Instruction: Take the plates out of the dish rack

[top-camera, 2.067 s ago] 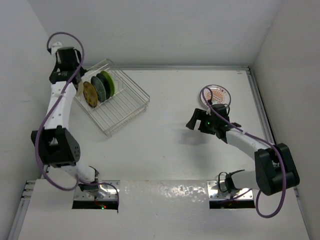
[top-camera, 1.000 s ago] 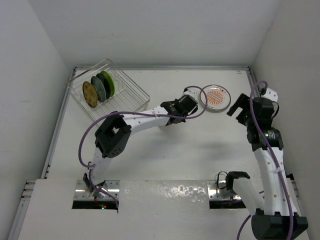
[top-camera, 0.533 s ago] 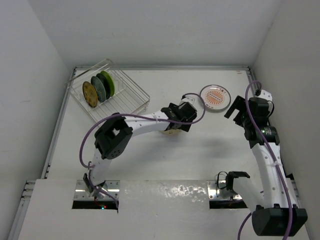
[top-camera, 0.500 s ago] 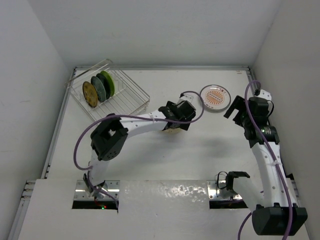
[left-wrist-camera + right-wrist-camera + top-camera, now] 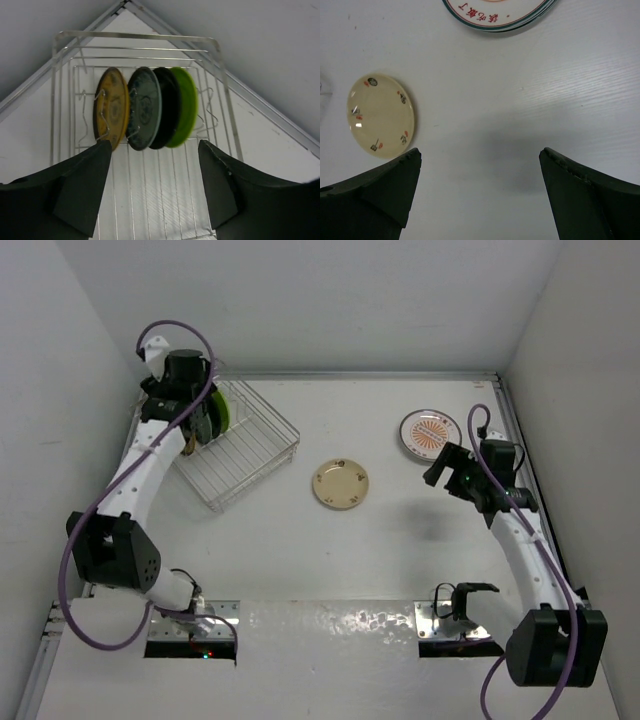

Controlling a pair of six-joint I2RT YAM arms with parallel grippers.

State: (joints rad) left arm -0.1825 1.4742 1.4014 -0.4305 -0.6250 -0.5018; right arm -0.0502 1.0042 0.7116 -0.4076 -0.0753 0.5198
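Fingers point(image 5: 82, 190) of the left gripper point(image 5: 152, 155) hang spread and empty just short of the dish rack point(image 5: 135, 35), where four plates point(image 5: 150, 107) stand on edge. I'd centre on the tan plate point(image 5: 114, 107) at the row's end and pinch its rim alone, without nudging the next one.

Open between the cream plate point(image 5: 340, 485) and the sunburst plate point(image 5: 432, 433); tight among four upright plates point(image 5: 145, 112) at one end of the dish rack point(image 5: 248, 454).
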